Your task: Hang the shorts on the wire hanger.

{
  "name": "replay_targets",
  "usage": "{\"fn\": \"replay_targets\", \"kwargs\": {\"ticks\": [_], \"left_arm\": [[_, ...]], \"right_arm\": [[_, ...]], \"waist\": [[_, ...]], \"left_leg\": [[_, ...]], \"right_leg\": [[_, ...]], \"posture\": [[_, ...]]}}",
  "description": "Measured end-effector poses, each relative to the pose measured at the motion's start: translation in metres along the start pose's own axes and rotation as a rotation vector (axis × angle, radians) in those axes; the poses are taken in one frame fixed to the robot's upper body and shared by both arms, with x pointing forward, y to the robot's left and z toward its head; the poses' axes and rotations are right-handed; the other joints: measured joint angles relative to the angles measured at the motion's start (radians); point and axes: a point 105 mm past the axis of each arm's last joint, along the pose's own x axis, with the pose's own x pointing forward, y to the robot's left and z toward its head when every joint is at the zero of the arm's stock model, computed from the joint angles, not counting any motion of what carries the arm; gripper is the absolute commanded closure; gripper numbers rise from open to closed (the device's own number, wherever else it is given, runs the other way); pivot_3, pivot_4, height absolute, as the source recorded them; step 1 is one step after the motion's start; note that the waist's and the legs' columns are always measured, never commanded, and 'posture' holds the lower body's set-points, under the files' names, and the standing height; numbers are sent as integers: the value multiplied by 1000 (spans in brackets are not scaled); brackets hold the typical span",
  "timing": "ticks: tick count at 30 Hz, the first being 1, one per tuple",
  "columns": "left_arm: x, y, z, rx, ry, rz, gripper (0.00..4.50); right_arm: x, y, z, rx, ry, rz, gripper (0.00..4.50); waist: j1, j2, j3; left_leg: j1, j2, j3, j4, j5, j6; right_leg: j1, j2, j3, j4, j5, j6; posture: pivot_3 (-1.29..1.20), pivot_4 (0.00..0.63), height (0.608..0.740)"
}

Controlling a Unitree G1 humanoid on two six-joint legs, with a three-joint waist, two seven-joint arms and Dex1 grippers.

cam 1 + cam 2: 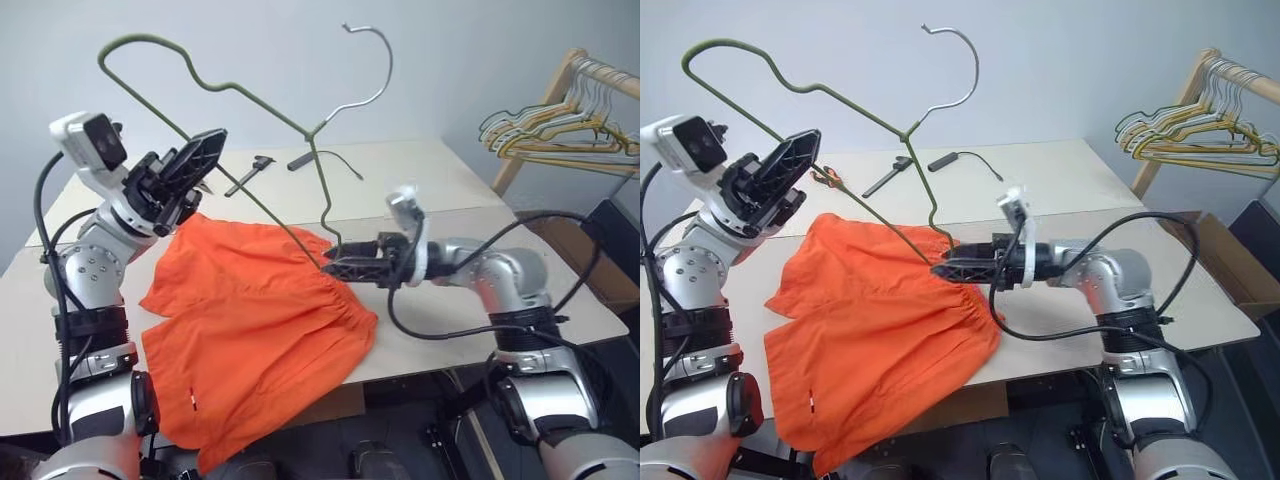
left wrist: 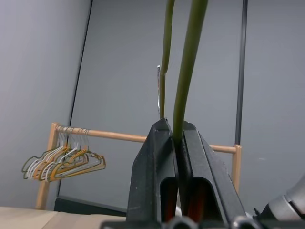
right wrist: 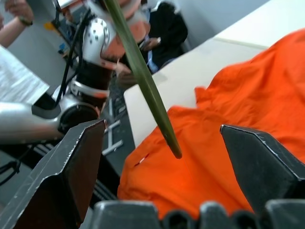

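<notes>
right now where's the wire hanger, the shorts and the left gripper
wire hanger [image 1: 352, 98], left eye view, neck below hook
shorts [image 1: 250, 330], left eye view, middle of fabric
left gripper [image 1: 205, 150], left eye view, closed fingertips

Two arms of silver-grey metal segments with rounded, cylindrical joint housings; the left one shows a ring of small dark screw holes on its round face. Black bands sit between segments near the elbows. Thick black cables loop loosely outside both arms, the right one's curling in a wide arc. Left gripper [image 1: 197, 160]: two flat black plastic fingers, ribbed, tapering to points. Right gripper [image 1: 345, 264]: same black wedge-shaped fingers. A small white camera block with a dark lens sits on each wrist; black bracket parts behind the fingers.
</notes>
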Motion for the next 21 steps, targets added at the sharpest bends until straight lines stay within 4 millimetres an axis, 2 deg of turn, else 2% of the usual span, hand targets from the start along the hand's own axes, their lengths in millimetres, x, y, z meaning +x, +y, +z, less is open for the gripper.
{"fn": "replay_targets", "kwargs": {"ticks": [6, 7, 10, 19, 20, 21], "left_arm": [[1, 0, -2, -8, -8, -7, 4500], [1, 0, -2, -9, -9, -8, 4500], [1, 0, -3, -12, -14, -10, 4500], [2, 2, -6, 0, -47, -10, 4500], [1, 4, -6, 10, -52, 7, 4239], [-2, 7, -5, 19, -60, 27, 3955]], "right_arm": [[7, 5, 4, -30, 11, 52, 8], [8, 6, 6, -37, 11, 55, 179], [8, 7, 9, -48, 11, 61, 925], [11, 3, 7, -53, 22, 35, 4150], [12, 4, 7, -58, 23, 42, 4484], [13, 6, 7, -67, 24, 52, 4500]], "waist": [[-1, 0, 0], [-1, 0, 0], [-1, 0, 0], [-1, 0, 0], [-1, 0, 0], [-2, 0, 0]], "left_leg": [[-1, 0, 0, 1, 0, 0], [0, 0, 0, 1, 0, 0], [0, 0, 0, 1, 0, 0], [-1, 0, 0, 1, 0, 0], [0, 0, 0, 1, 0, 0], [0, 0, 0, 1, 0, 0]], "right_leg": [[0, 0, 0, 0, 0, 0], [0, 0, 0, 0, 0, 0], [0, 0, -1, 1, 0, 0], [0, 0, -1, 1, 0, 0], [0, 0, -1, 1, 0, 0], [-1, 0, -1, 1, 0, 0]], "posture": [[-18, 0, 740], [-17, 0, 740], [-20, 0, 740], [-22, 0, 740], [-21, 0, 740], [-22, 0, 740]]}}
